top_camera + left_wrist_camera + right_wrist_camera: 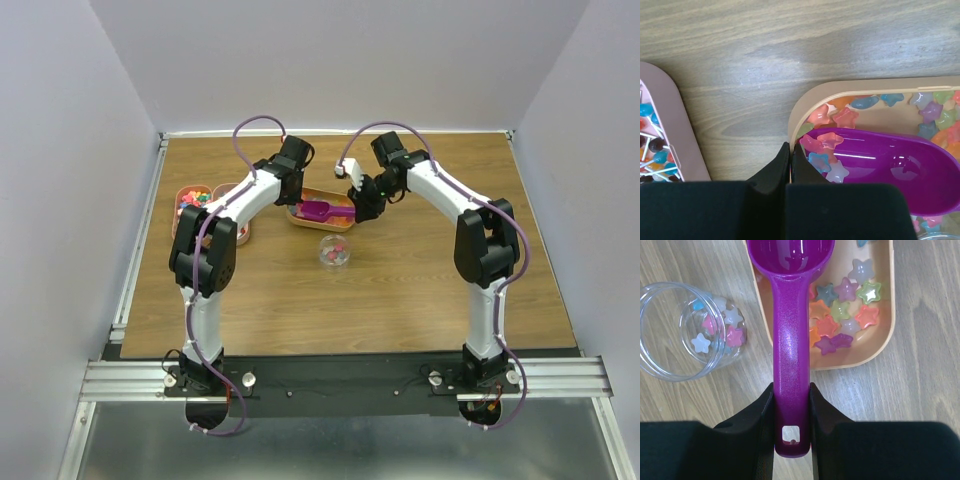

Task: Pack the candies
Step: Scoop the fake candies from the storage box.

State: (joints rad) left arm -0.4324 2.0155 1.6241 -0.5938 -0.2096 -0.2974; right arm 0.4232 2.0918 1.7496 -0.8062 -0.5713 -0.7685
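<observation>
The candies (840,315) are small translucent star-shaped sweets in many colours, lying in a peach tray (887,315) at the table's middle (300,222). My right gripper (791,390) is shut on the handle of a magenta scoop (790,340), whose bowl rests in that tray. A few candies (827,150) sit in the scoop bowl (890,165). My left gripper (790,147) is shut on the tray's rim at the rounded end beside the scoop bowl. A clear jar (670,335) stands upright near the tray with a few candies (715,327) inside.
A pink tray (675,115) holding lollipops and sweets lies to the left (190,200); a second tray (240,232) beside it is partly hidden by my left arm. The jar (334,250) stands just in front of the scoop (322,211). Walls enclose the table on three sides.
</observation>
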